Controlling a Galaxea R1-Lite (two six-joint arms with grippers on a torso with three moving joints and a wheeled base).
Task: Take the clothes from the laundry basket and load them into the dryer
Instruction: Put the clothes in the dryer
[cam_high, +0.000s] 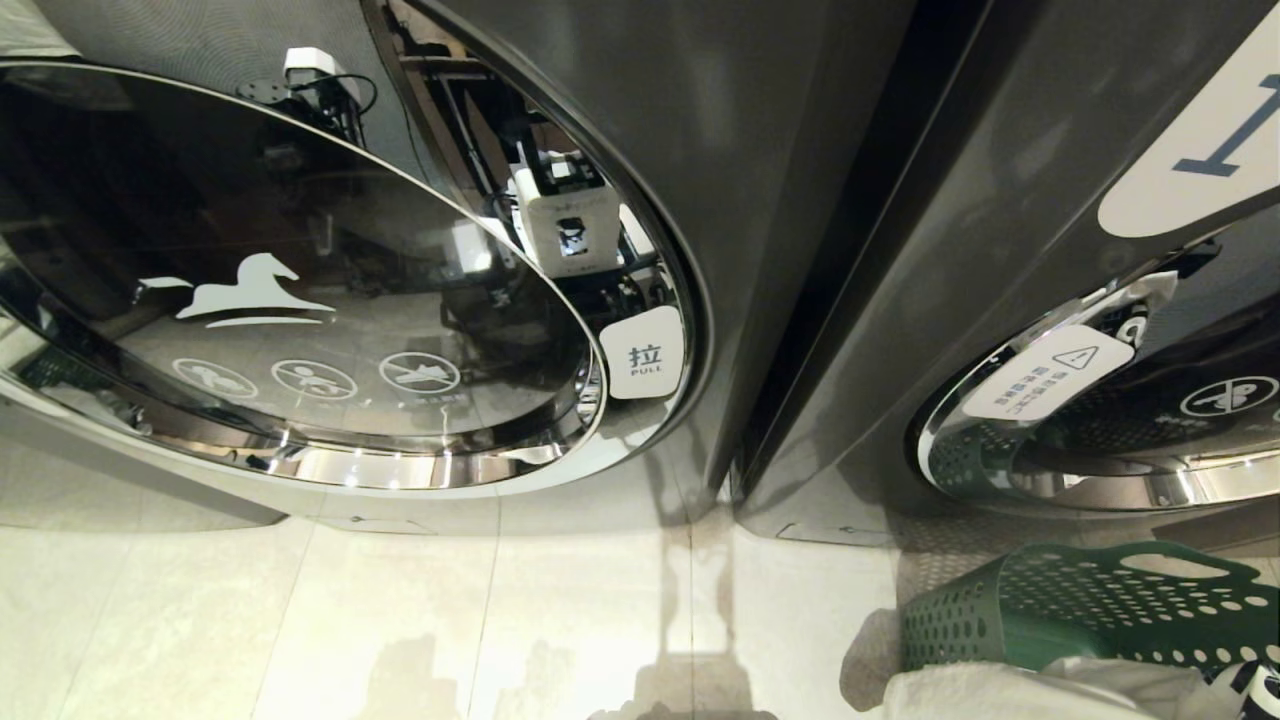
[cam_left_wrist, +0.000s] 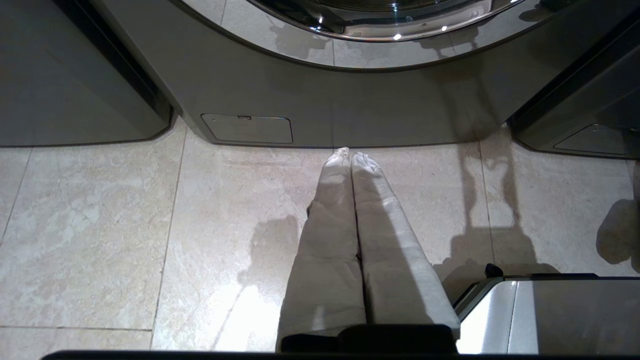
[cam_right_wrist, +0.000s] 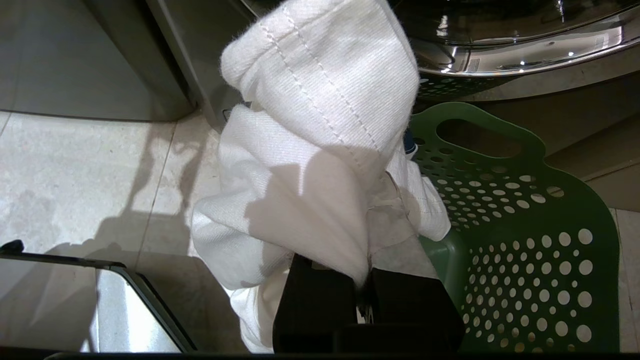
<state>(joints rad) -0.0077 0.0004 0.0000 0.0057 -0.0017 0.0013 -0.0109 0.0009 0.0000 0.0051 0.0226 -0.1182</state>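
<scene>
White ribbed cotton garment (cam_right_wrist: 310, 165), pinched in the closed right end effector (cam_right_wrist: 362, 295) beside the perforated green plastic laundry basket (cam_right_wrist: 525, 240), evidently lifted for transfer; round glass dryer door (cam_high: 300, 290) shut; left end effector (cam_left_wrist: 350, 160) closed, empty, idle above floor.

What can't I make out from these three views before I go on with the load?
- Right hand: right wrist view, the white garment it is shut on drapes over its fingers.
- Green laundry basket: head view, cut off by the bottom and right edges; right wrist view, garment covers its near side, so remaining contents are unknown.
- Dryer door: head view, dark reflective glass hides the drum.
- Left hand: shut and empty, seen only in the left wrist view.
</scene>
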